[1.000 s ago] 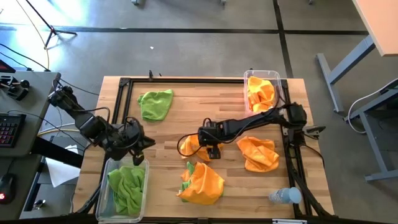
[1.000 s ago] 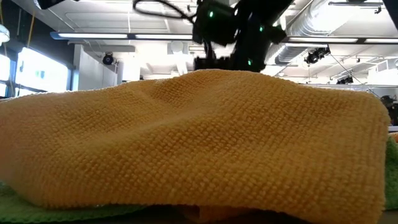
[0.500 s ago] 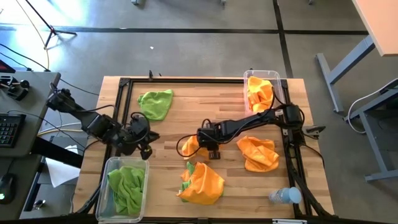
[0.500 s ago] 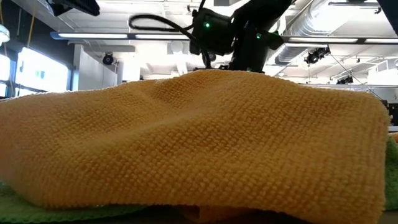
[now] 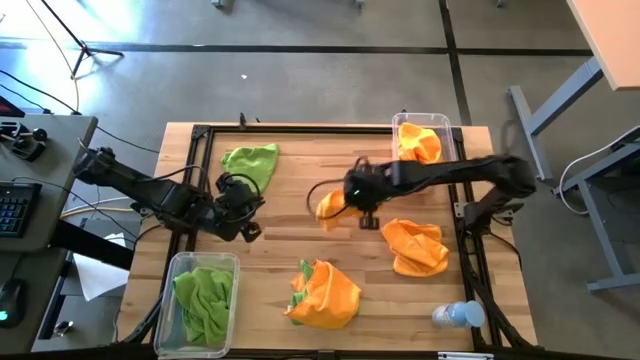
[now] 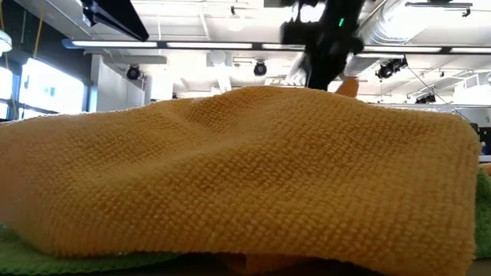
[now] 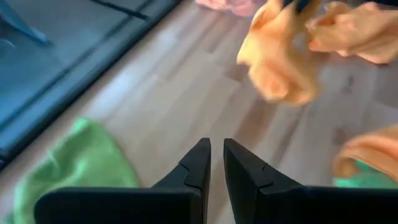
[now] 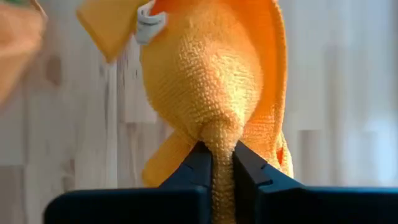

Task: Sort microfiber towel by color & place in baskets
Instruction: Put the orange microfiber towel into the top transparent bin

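My right gripper (image 5: pixel 362 208) is over the table's middle, shut on an orange microfiber towel (image 5: pixel 330 207). My left gripper (image 7: pixel 216 155) is shut on nothing, above bare wood just near of a loose green towel (image 5: pixel 250 165). One clear basket (image 5: pixel 203 262) at the near left holds green towels. The other basket (image 5: pixel 452 135) at the far right holds orange ones. A loose orange towel (image 5: pixel 415 245) lies at the right. Another orange towel (image 5: pixel 325 292) lies on top of a green one near the front edge. My right gripper pinches a bunched-up fold of the orange towel (image 8: pixel 219 134) between its two fingers, coming from above and pointing down. Several layers are gathered in the pinch. The rest of the towel hangs in a loose bundle below the fingers, and it looks lifted off the wood.
A clear bottle with a blue cap (image 5: pixel 458 315) lies at the near right corner. A black frame (image 5: pixel 300 130) runs along the table's edges. In the low view the near orange towel (image 6: pixel 245 176) blocks nearly everything behind it.
My right gripper has shut on the orange towel at the table's middle. It has raised the towel and carried it toward the far right. My left gripper has moved from above the near-left basket toward the far edge and the green towel, staying shut.
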